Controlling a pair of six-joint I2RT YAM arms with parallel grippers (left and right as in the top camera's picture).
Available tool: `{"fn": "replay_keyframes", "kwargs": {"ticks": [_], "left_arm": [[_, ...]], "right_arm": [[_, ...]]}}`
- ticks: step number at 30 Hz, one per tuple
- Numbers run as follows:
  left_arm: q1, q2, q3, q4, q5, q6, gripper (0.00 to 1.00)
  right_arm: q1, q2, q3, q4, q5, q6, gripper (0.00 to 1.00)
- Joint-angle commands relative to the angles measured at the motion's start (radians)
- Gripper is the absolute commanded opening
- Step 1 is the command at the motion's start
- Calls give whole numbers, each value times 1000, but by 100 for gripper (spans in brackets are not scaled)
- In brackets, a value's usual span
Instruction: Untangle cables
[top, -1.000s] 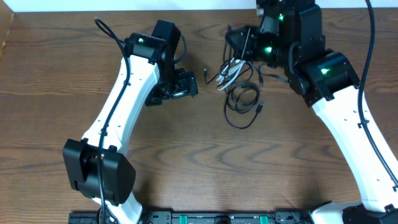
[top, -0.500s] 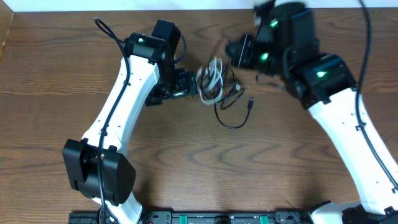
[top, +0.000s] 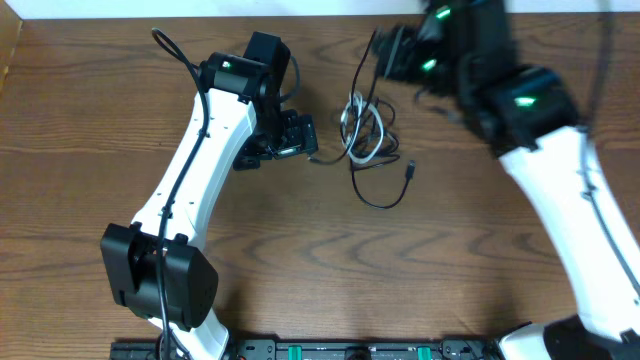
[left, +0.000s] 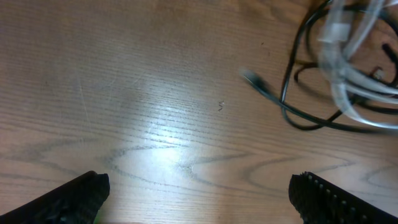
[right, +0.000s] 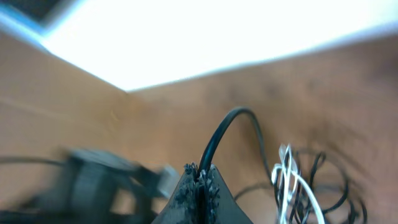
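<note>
The cables (top: 366, 138) lie bunched between the two arms: a looped white cable (top: 357, 126) tangled in thin black ones, with a black loop (top: 383, 197) trailing toward the front and a plug end (top: 411, 168). My right gripper (top: 380, 50) is shut on one black cable (right: 229, 134) and holds that strand up from the bundle; its jaws (right: 200, 180) show closed on it, with the white cable (right: 292, 183) hanging beside. My left gripper (top: 303, 136) is open and empty just left of the bundle; its view (left: 199, 199) shows the cables (left: 345, 68) ahead to the right and a loose plug (left: 252, 78).
Brown wooden table (top: 300, 250). A white edge runs along the table's back (top: 200, 8). The left arm's own thick black cord (top: 175, 50) loops at back left. The left arm shows blurred in the right wrist view (right: 93, 183).
The right gripper swung the bundle left toward the left gripper, then pulled back right and toward the rear, drawing one black strand out. The left arm has not moved.
</note>
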Motion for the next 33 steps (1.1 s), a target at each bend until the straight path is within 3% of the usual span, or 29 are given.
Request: {"fn": "replay_keyframes", "kwargs": {"ticks": [1,6,13,21,25,33], "left_arm": [[2,6,-2,-4,-14,-13,98],[2,6,-2,-4,-14,-13,98],[2,6,-2,-5,-10,-13,98],[3,6,-2,-11,13,-39,98],[19,5,6,2,162,-38,98],[137,6,13,6,665,-39,98]], "right_arm": [[-37,-126,115,8,-21,-21,1],[-1,-177,119,-67,-21,-21,1],[82,-113,87,-165,-29,-7,1],[87,-92,87,-63,-53,-8,1],[87,-95,87,-45,-37,-9,1],[86,-95,87,-31,-35,21,1]]}}
